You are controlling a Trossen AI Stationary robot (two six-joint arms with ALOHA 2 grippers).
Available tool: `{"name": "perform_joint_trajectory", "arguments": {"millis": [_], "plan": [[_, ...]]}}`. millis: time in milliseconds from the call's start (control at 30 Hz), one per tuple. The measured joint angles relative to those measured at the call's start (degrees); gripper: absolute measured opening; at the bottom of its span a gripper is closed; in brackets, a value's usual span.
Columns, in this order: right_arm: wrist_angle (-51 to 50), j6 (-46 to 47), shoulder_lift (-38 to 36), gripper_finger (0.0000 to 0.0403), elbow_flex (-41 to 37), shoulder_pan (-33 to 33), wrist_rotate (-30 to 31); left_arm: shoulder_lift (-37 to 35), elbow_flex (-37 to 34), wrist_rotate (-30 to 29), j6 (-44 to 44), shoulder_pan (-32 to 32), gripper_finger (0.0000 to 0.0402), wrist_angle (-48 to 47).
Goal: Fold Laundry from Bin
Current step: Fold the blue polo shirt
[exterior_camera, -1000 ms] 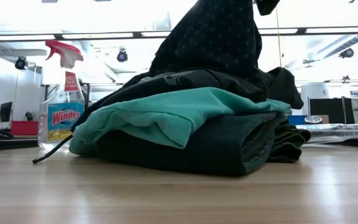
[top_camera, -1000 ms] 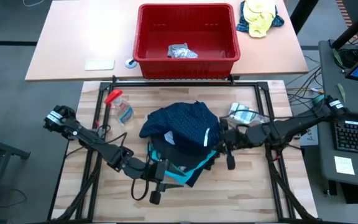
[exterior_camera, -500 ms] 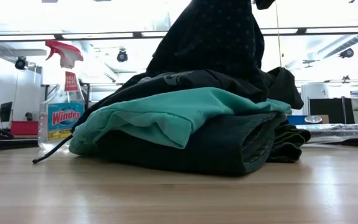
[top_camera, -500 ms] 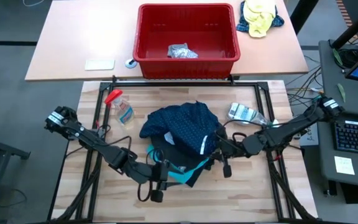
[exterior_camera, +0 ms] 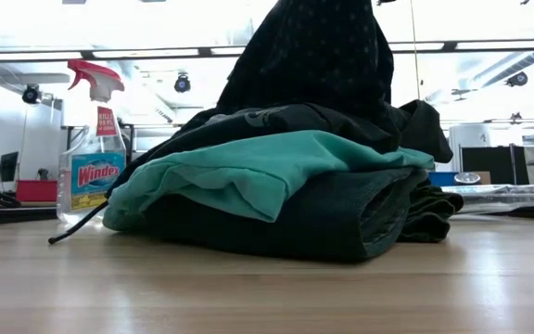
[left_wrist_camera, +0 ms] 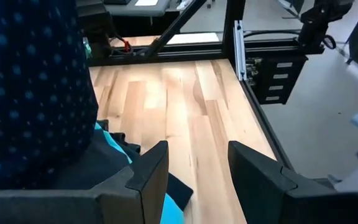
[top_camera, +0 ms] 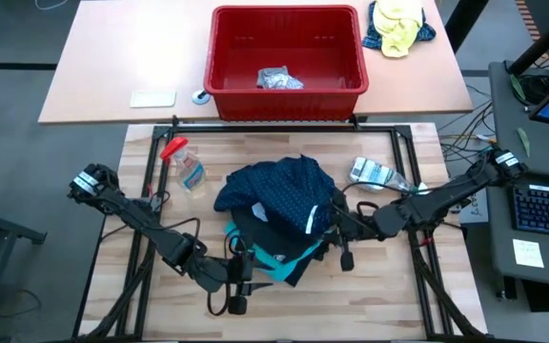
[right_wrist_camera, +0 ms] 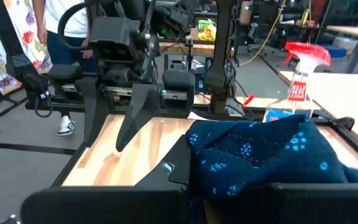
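The left gripper (top_camera: 237, 289) has slid lower-left, fingers apart and empty, while the right gripper (top_camera: 336, 232) pinches the limp navy garment (top_camera: 279, 195), best taken by its hem.

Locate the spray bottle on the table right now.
High view: the spray bottle lies on the wooden table at its far left, just left of the laundry pile, in front of the red bin.

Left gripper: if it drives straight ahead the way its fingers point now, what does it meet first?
Probably nothing: past the left gripper lies bare wooden table, then the frame rail at its edge. The navy dotted garment sits just beside that line and might be brushed.
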Motion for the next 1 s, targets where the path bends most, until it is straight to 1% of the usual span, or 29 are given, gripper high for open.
{"name": "perform_joint_trajectory", "arguments": {"millis": [100,267,333,467,633,767,900,1000], "plan": [[-0.49,-3.38,-0.01,0.0012,1.34,0.00,-0.01,0.38,0.00,-0.73,-0.88,0.01,0.0151,0.71],[-2.19,-10.66,-0.18,0.0012,3.91,-0.02,-0.02,1.87,0.00,-5.65,-0.90,0.01,0.0151,0.83],[-6.14,-12.65,-0.55,0.0012,6.02,-0.02,-0.02,2.57,0.00,-8.61,-0.90,0.01,0.0151,0.96],[-16.41,-13.70,-1.54,0.0013,10.95,-0.02,-0.03,3.43,0.00,-14.20,-1.25,0.01,0.0151,1.08],[-25.28,-12.69,-3.21,0.0013,14.38,0.00,-0.14,3.74,0.00,-17.38,-2.52,0.08,0.0151,1.07],[-28.70,-11.61,-4.90,0.0013,13.74,0.00,-0.17,3.74,0.00,-21.02,-3.39,0.08,0.0151,1.03],[-28.95,-11.52,-6.89,0.0013,10.87,0.00,-0.20,3.74,0.00,-24.59,-4.29,0.08,0.0151,1.04],[-29.03,-8.97,-8.50,0.0013,9.18,0.59,-0.19,3.74,0.00,-26.50,-6.77,0.08,0.0151,1.12]]}}
